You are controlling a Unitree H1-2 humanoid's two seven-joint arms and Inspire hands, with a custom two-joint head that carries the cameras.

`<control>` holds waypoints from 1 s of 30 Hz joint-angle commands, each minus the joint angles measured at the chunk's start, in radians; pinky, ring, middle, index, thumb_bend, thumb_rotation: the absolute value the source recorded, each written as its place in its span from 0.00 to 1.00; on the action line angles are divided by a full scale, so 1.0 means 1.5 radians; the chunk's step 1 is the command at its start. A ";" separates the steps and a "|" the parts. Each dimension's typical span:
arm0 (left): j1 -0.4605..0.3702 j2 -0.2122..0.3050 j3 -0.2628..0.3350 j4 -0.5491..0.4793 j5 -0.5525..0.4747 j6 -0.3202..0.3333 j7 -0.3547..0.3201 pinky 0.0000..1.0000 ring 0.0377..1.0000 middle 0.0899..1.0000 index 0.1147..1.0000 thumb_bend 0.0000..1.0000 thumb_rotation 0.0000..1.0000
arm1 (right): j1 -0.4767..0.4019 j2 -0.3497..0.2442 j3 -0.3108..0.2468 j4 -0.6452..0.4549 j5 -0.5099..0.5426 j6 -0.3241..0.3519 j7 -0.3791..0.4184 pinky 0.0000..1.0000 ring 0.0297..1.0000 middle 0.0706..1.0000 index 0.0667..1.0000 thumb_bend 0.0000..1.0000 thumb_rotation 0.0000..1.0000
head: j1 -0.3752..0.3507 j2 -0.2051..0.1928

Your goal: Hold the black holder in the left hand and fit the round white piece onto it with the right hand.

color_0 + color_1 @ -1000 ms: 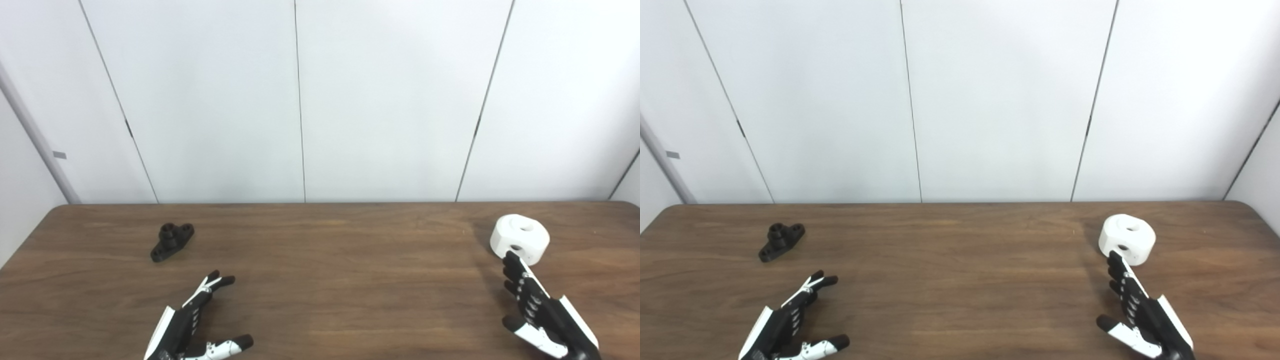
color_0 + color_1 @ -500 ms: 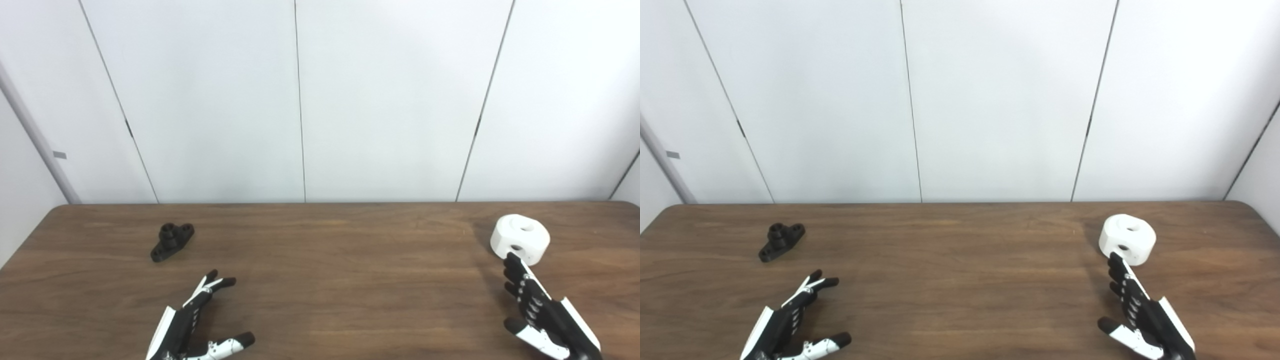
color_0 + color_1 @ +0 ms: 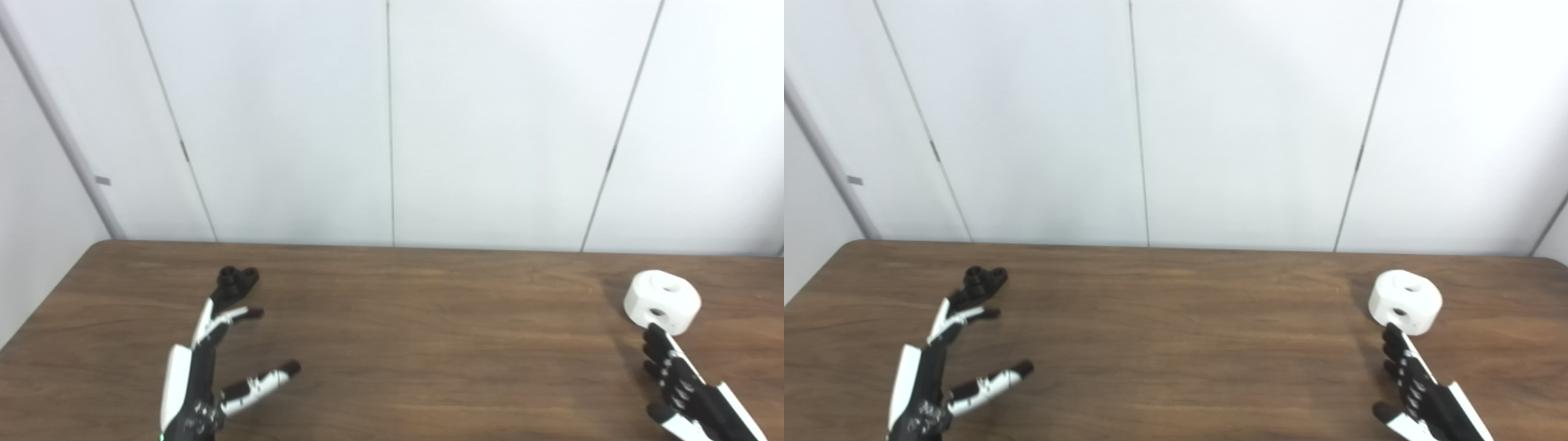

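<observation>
The task is only beginning: neither part is being held, and nothing is fitted together yet. The small black plastic holder (image 3: 236, 283), a flat base with round eyes and a short raised collar, is lying on the dark brown wooden surface (image 3: 429, 331) at the far left, its near end partly hidden behind the fingertips of the left hand. The left hand (image 3: 211, 367) is reaching toward it with fingers stretched forward and the thumb spread wide to the right, so it is fully open and gripping nothing; whether the fingertips are actually touching the holder cannot be told from either view. The round white plastic piece (image 3: 1405, 302), a thick puck with one hole in its top face and another in its near side wall, is sitting flat at the far right of the surface, well apart from the holder. The right hand (image 3: 1421, 392) is lying just near of it, fingers extended and close together and pointing at the piece, with the fingertips just short of its side wall or barely at it; this hand is also open and empty. Judging from this, everything is left to do: closing the left hand on the holder, lifting it, picking up the white piece, bringing the two parts together and seating one on the other.
</observation>
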 commanded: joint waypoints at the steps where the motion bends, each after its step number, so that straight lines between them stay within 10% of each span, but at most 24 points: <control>1: -0.034 0.004 0.016 -0.033 0.031 0.019 0.029 1.00 1.00 1.00 0.67 0.88 0.23 | 0.023 -0.004 -0.001 0.021 -0.003 -0.014 -0.002 1.00 1.00 1.00 1.00 1.00 0.63 | 0.009 0.001; 30: -0.234 0.068 0.031 0.152 0.113 0.279 0.066 1.00 1.00 1.00 0.69 0.92 0.29 | 0.023 -0.026 -0.013 0.034 0.043 -0.021 0.037 1.00 1.00 1.00 1.00 1.00 0.66 | 0.089 -0.003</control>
